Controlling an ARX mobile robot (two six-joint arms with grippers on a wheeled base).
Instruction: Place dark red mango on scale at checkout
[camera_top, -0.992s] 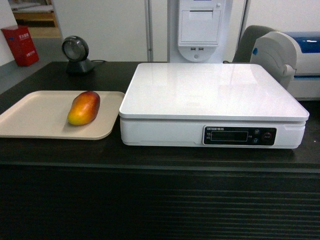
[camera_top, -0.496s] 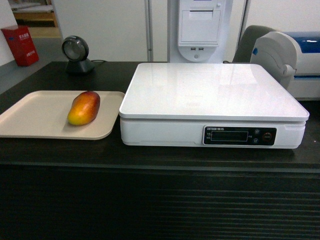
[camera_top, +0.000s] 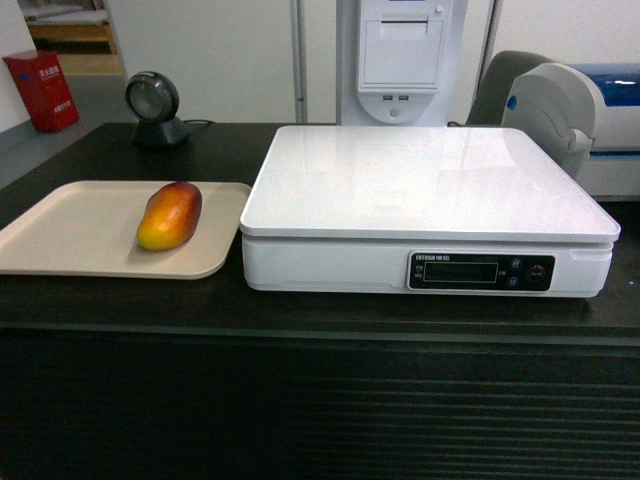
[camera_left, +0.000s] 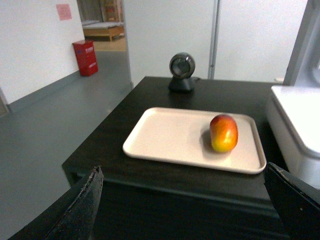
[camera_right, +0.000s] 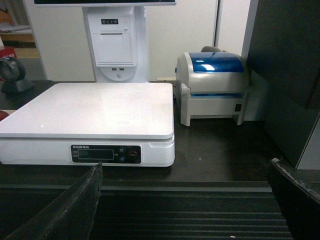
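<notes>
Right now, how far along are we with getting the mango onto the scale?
Nothing is done yet. The dark red mango lies on the beige tray, left of the scale, whose platform is bare. In hand: the left gripper is open, facing the mango from in front of the checkout, not touching it. The right gripper is open, facing the scale. Left: reach, grasp, carry, set down.

The scale (camera_top: 428, 205) sits on the dark desk (camera_top: 320, 310), display strip facing front. Just left of the scale lies a beige tray (camera_top: 70, 235) carrying the dark red mango (camera_top: 169, 215), apart from the scale. Behind the tray stands a round scanner (camera_top: 154, 108).
</notes>
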